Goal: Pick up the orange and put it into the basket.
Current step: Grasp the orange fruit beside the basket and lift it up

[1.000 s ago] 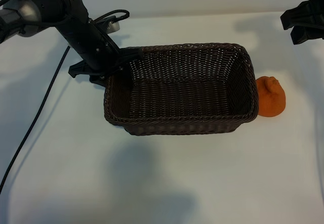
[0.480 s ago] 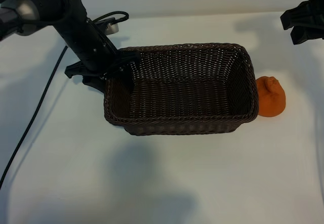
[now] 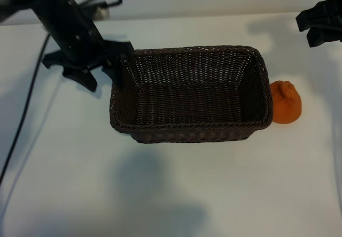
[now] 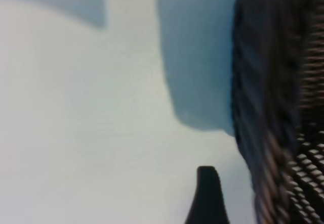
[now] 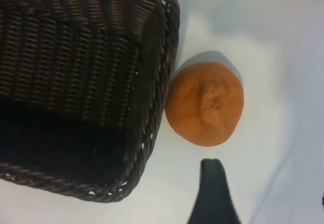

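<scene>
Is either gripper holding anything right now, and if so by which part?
Nothing is held. The left gripper is open beside the basket; the right gripper is open above the orange, which sits on the table.

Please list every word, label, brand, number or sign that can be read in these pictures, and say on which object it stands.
There are none: no readable text shows in any view. The basket is plain woven wicker, the orange is unmarked, the table is bare white, and the left gripper and right gripper show no label.
</scene>
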Available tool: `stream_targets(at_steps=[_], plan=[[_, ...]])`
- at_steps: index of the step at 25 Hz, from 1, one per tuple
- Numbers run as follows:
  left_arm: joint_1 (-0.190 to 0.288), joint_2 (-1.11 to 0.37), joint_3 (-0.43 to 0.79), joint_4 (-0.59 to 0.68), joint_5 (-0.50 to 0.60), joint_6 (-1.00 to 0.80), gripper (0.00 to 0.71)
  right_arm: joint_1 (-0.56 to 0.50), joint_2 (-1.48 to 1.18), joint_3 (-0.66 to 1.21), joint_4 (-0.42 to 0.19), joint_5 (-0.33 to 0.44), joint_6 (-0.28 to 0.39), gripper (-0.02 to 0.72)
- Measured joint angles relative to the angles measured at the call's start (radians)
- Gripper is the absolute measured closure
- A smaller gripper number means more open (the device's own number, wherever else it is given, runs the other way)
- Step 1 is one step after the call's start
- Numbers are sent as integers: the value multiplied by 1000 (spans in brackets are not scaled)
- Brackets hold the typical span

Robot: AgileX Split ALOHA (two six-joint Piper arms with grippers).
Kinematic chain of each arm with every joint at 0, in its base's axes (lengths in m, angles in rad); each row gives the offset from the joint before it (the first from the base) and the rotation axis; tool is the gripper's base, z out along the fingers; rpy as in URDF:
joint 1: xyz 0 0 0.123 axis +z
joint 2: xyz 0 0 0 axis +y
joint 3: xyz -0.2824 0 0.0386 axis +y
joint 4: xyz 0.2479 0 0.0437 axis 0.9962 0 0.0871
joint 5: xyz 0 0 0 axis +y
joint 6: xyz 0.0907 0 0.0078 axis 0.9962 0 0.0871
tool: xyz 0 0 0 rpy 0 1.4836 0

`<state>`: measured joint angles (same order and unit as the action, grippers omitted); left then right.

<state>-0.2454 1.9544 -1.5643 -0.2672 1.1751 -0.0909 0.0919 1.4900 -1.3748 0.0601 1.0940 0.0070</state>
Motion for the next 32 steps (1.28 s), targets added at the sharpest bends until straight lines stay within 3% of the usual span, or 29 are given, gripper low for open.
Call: stream_targets(at_steps=[8,32], plan=[[2,-177,0,23,0,0,133,0,0,0,5,0,0,214],[2,-299,16,-27,0,26,134,0,0,0,7,0,0,214]])
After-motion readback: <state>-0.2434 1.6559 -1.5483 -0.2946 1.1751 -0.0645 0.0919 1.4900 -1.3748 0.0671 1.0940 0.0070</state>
